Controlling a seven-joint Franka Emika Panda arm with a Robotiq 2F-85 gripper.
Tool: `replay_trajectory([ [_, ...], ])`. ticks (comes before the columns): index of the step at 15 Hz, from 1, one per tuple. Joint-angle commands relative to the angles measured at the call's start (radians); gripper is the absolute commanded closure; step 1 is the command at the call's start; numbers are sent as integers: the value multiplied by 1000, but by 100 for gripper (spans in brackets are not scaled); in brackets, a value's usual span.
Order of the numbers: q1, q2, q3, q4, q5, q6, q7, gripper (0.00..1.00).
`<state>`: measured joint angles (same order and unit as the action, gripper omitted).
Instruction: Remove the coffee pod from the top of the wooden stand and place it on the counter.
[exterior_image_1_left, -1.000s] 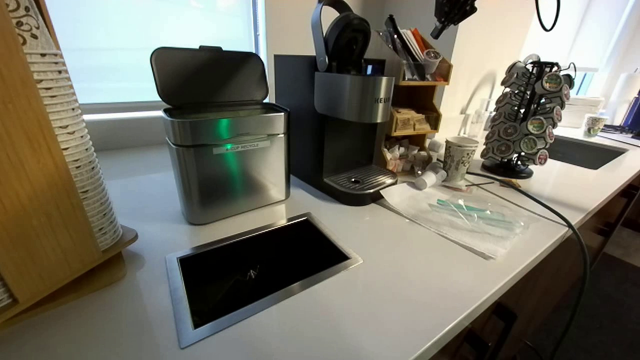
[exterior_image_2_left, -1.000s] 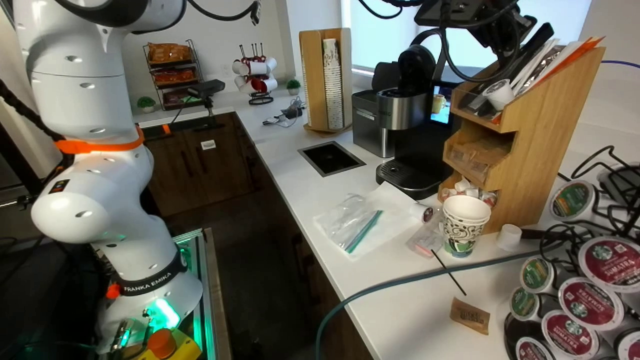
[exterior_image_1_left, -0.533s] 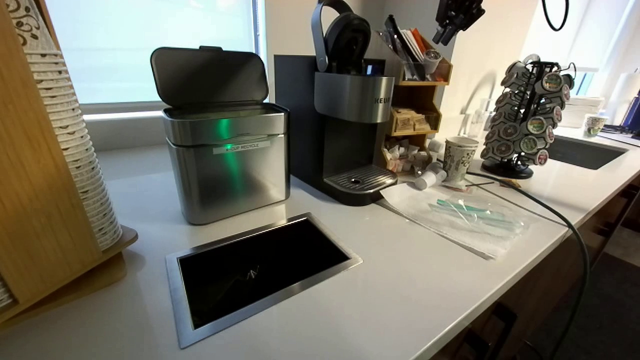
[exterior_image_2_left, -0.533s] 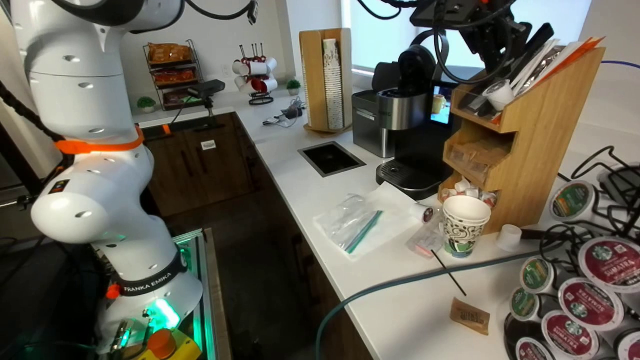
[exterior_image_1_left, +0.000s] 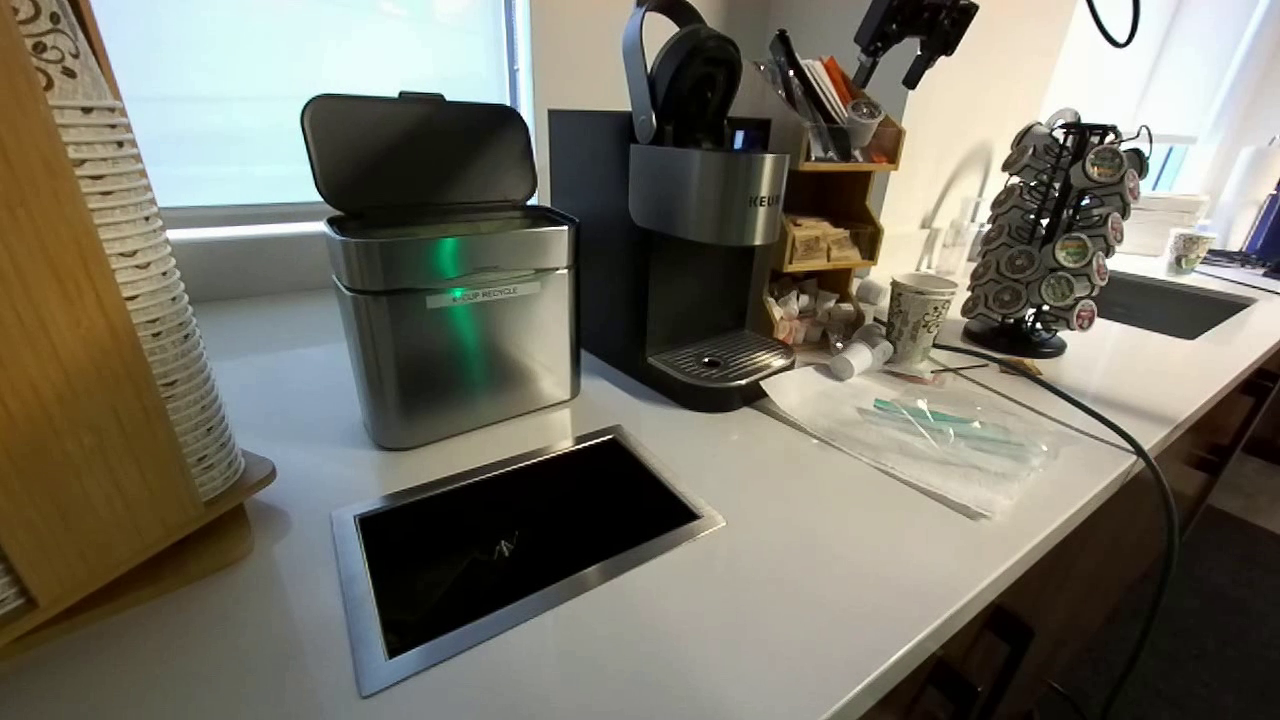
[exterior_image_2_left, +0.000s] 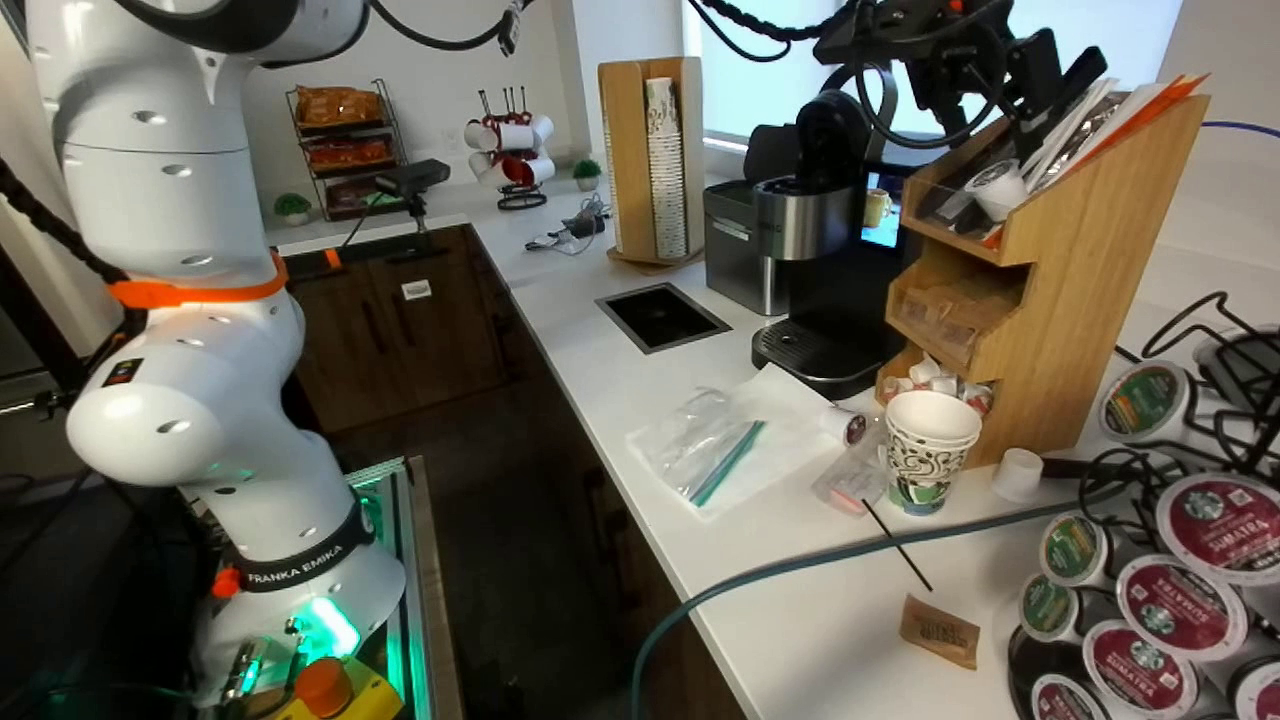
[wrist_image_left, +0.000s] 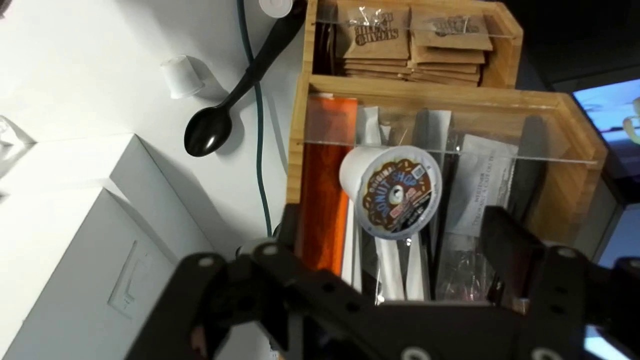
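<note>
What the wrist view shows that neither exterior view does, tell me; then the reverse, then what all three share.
Only the wrist view: readable "Donut Shop" lettering on the coffee pod.
Only the exterior views: the recycle bin and the steel-framed opening.
All three: the wooden stand, that coffee pod in its top compartment, the counter and the open end effector.

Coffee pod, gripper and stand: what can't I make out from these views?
Coffee pod, wrist view: what it rests on, hidden beneath it; its smallest print, too small.
Gripper, in an exterior view: upper end, cut off by the top edge.
Wooden stand, in an exterior view: one side, hidden by the coffee maker.
</note>
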<state>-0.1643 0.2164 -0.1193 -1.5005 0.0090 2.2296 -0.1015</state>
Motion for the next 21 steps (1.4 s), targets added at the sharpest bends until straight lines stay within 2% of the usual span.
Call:
replay_trajectory([
  [1,36,6,-10,-19,-95,22,88,0],
  [6,68,23,-23,-23,-232,27,197,0],
  [14,79,55,-23,-16,-296,43,238,0],
  [15,81,56,-24,-17,-304,50,240,4],
  [17,84,61,-24,-14,-318,67,237,24],
  [19,88,62,-25,-17,-332,88,238,36],
  [21,91,63,-26,-17,-341,100,240,54],
])
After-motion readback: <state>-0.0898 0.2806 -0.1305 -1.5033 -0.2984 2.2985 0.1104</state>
